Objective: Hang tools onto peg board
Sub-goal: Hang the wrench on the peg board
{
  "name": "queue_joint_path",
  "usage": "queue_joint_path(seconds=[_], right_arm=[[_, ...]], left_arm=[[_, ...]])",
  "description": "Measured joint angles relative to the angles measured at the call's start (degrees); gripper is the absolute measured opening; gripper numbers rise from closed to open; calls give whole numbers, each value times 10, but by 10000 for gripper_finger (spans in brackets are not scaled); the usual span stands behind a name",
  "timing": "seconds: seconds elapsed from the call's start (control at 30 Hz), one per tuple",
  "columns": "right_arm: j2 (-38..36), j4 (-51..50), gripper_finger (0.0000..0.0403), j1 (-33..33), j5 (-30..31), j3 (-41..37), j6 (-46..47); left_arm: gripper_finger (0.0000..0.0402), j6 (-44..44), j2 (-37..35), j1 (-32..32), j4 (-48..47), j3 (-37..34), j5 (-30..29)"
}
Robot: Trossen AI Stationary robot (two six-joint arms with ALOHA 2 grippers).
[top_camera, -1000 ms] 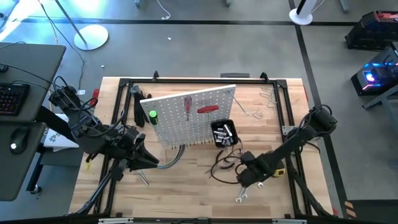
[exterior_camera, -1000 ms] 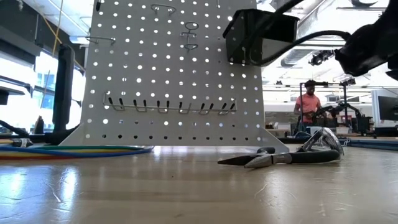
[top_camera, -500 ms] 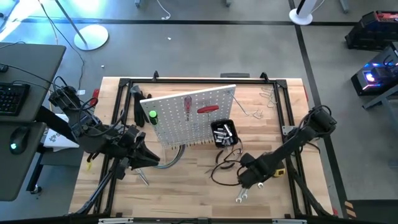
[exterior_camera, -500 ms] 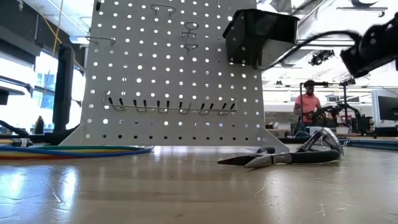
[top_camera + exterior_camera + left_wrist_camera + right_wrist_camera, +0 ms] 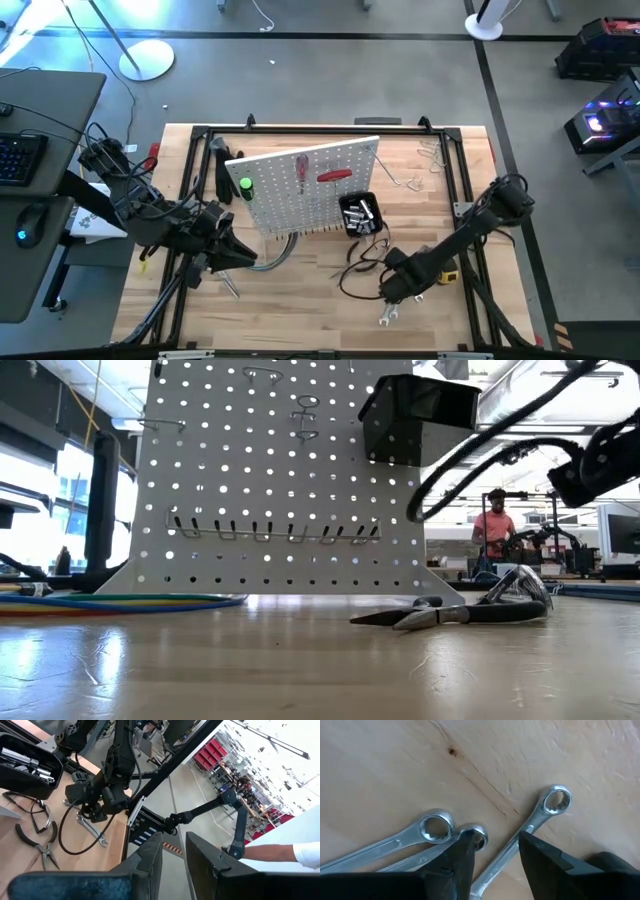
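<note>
Task looks partway done, judging by the peg board [image 5: 305,188]: green-handled screwdriver [image 5: 245,186], a 2nd screwdriver [image 5: 299,172] and a red-handled tool [image 5: 334,176] are hanging on it, and the black bin [image 5: 359,215] at the board's lower right corner is holding silver bits.

Left to hang: black-handled pliers [image 5: 455,611] lying on the table [image 5: 300,300] just in front of the bin, and 3 silver wrenches [image 5: 432,831] farther out from the board, past the pliers.

R gripper [image 5: 494,851] is sitting low over the wrenches, jaws part open and straddling one wrench shank, not gripping yet.

L gripper [image 5: 173,855] is waiting by the board's left front corner, jaws narrow w/ a small gap, holding nothing
</note>
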Motion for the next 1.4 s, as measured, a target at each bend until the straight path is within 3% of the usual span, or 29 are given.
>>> queue_joint_path(seconds=[0.27,0.47,1.0,1.4], right_arm=[[25,1,129,0,-2,3,-15],[28,-25,14,5,13,3,-12],[32,-123,1,9,54,75,-21],[31,-243,2,18,122,194,-30]], left_arm=[[76,-1,0,0,1,0,0],[76,-1,0,0,1,0,0],[76,5,0,0,0,0,2],[76,14,0,0,5,0,5]])
